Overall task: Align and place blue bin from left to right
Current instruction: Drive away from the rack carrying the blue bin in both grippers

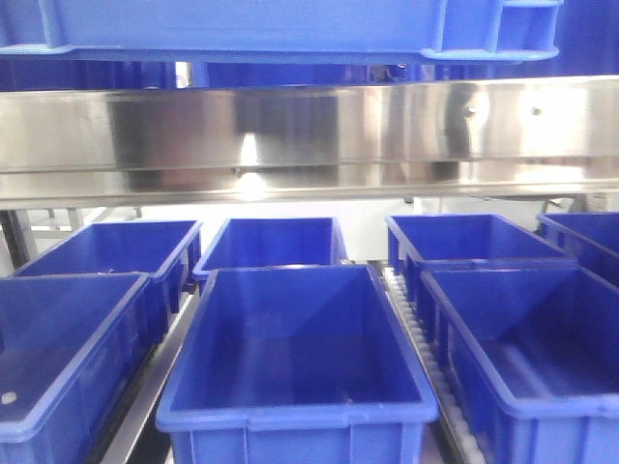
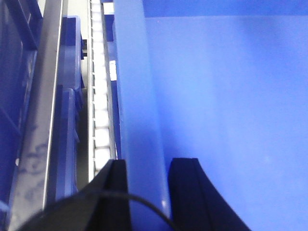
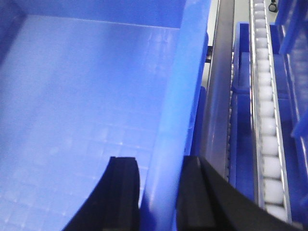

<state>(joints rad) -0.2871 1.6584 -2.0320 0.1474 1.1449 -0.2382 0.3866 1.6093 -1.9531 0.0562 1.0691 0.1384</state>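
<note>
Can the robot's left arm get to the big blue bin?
Looks like yes. The left gripper sits right on the blue bin, straddling its side wall with one finger inside and one outside. Both seem pressed against it, and nothing is in the way.

Found no legible text, label, brand, number or sign in any of the three views. Saw only plain moulded plastic on the blue bin (image 1: 295,414) and bare brushed metal on the steel beam (image 1: 309,130).
</note>
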